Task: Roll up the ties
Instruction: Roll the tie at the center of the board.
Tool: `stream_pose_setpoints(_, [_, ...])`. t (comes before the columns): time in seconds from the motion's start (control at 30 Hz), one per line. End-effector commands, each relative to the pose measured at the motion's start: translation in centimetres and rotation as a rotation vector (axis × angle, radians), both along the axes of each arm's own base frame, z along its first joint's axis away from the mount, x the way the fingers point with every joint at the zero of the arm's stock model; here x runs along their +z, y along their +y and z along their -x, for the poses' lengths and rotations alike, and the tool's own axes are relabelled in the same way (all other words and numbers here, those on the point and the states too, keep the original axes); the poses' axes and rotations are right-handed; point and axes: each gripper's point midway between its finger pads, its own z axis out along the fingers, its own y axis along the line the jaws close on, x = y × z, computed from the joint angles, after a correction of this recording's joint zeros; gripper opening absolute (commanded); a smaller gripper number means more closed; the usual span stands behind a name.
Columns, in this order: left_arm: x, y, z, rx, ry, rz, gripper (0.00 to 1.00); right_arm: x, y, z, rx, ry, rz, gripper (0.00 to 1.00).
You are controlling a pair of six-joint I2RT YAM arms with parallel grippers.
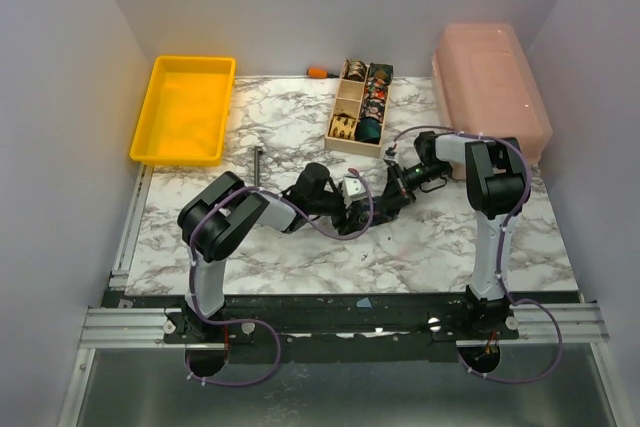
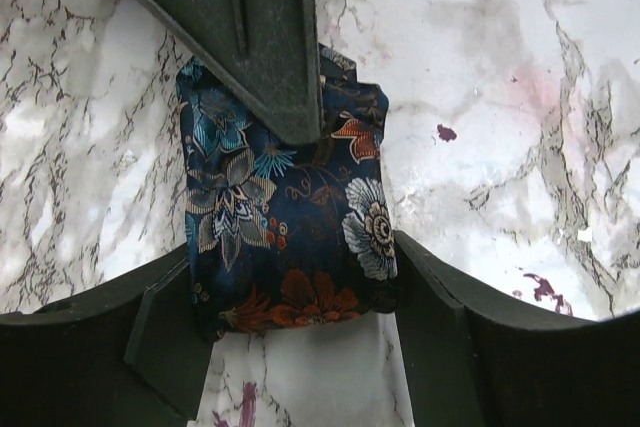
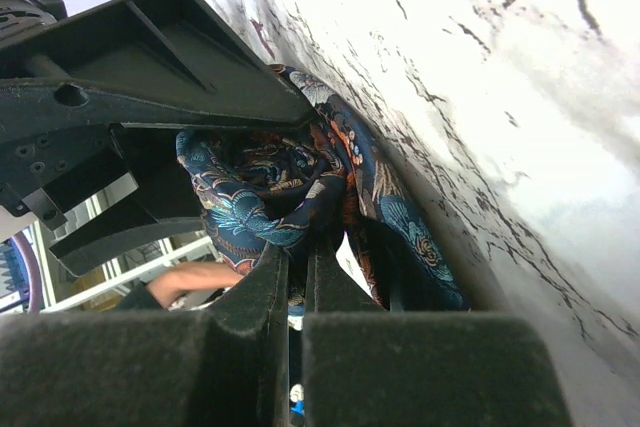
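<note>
Blunt dark fingers of the left gripper (image 2: pixel 295 272) fill the bottom corners of the left wrist view. They stand apart on either side of a compact coil of dark blue necktie (image 2: pixel 285 232), woven with teal, orange and cream flowers. Both fingers lie against the coil's flanks. Whether they press it or merely bracket it cannot be told.

Location: the coil rests on the white, grey-veined marble-effect tabletop (image 2: pixel 500 67), at the centre of that frame. In the overhead view it sits mid-frame, largely hidden beneath the two meeting wrists.

Closed tight, fingers together, the right gripper (image 3: pixel 300 257) reaches in from the top of the left wrist view with its tip on the coil. Its own view shows the tip among the folds. Whether a layer is nipped between the fingers cannot be told.

Assessment: rolling of this tie appears near its end, though a loose length shows in the right wrist view. The next move calls for firm side pressure from one gripper before the other withdraws, because the glossy fabric looks liable to spring open.

Condition: pattern faces outward, and the turns look slack at the core.
</note>
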Motion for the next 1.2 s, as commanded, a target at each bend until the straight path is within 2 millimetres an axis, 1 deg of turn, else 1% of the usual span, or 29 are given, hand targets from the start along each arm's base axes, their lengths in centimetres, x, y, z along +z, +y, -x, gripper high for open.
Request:
stream_pose_setpoints(0.0, [1.0,-1.6,0.4,-0.063,-0.01,0.094,0.65,-8.4,-4.3,0.9,0.095,-0.061,0.334,0.0])
stream_pose_setpoints(0.17, [0.6,-2.5,-0.2,-0.061,-0.022,0.098,0.65,-9.4,-4.7,0.9,0.094,-0.044,0.37,0.0])
stream_pose_setpoints(0.3, [0.0,-2.7,-0.6,-0.033,-0.005,0.087,0.6,-9.1,-4.6,0.5,0.092,-0.062,0.365,0.0])
stream_pose_setpoints(0.4, [-0.3,-2.5,-0.2,-0.031,0.019,0.084,0.56,-8.9,-4.5,0.6,0.094,-0.067,0.368,0.0])
stream_pose_setpoints(0.43, [-0.3,-2.5,0.0,-0.036,0.023,0.088,0.53,-9.0,-4.5,0.8,0.099,-0.066,0.372,0.0])
stream_pose_setpoints(0.47, [-0.3,-2.5,0.1,-0.035,0.026,0.09,0.49,-9.1,-4.6,0.9,0.101,-0.064,0.378,0.0])
stream_pose_setpoints(0.5, [-0.4,-2.6,0.1,-0.03,0.033,0.088,0.43,-9.2,-4.7,1.0,0.102,-0.066,0.388,0.0])
stream_pose_setpoints(0.53, [-0.6,-2.6,0.2,-0.028,0.042,0.079,0.34,-9.1,-4.8,1.0,0.1,-0.07,0.392,0.0])
stream_pose_setpoints(0.6, [-1.5,-2.4,-0.3,0.017,0.053,0.01,0.19,-8.3,-4.8,0.6,0.096,-0.097,0.392,0.02])
stream_pose_setpoints(0.67, [-2.6,-1.4,-0.6,0.066,0.072,-0.075,0.12,-6.6,-4.5,-0.2,0.08,-0.149,0.377,0.15])
stream_pose_setpoints(0.73, [-3.7,-0.1,-0.3,0.087,0.07,-0.155,0.06,-4.3,-4.1,-0.9,0.065,-0.189,0.353,0.33])
stream_pose_setpoints(0.77, [-4.3,0.7,-0.1,0.088,0.066,-0.2,0.04,-3.2,-3.8,-1.2,0.062,-0.205,0.336,0.4])
stream_pose_setpoints(0.8, [-4.9,1.3,0.1,0.086,0.06,-0.242,0.03,-2.2,-3.6,-1.3,0.059,-0.21,0.323,0.44])
stream_pose_setpoints(0.83, [-5.6,2.1,0.4,0.093,0.069,-0.284,0.02,-1.2,-3.4,-1.3,0.056,-0.216,0.304,0.45])
stream_pose_setpoints(0.9, [-6.4,3.1,0.7,0.09,0.067,-0.337,0.01,0.8,-2.8,-1.2,0.05,-0.226,0.26,0.47])
stream_pose_setpoints(0.93, [-6.5,3.3,0.8,0.087,0.064,-0.35,0.01,1.8,-2.5,-1.1,0.046,-0.236,0.231,0.48])
stream_pose_setpoints(1.0, [-6.7,3.5,1.0,0.083,0.076,-0.376,0.01,3.2,-1.9,-0.9,0.027,-0.235,0.188,0.48])
stream_pose_setpoints(1.07, [-6.6,3.4,1.0,0.077,0.08,-0.388,0.01,3.7,-1.3,-0.6,0.013,-0.218,0.158,0.52])
stream_pose_setpoints(1.17, [-6.6,3.1,0.9,0.069,0.082,-0.401,0.02,3.8,-0.4,-0.3,0.01,-0.185,0.127,0.56])
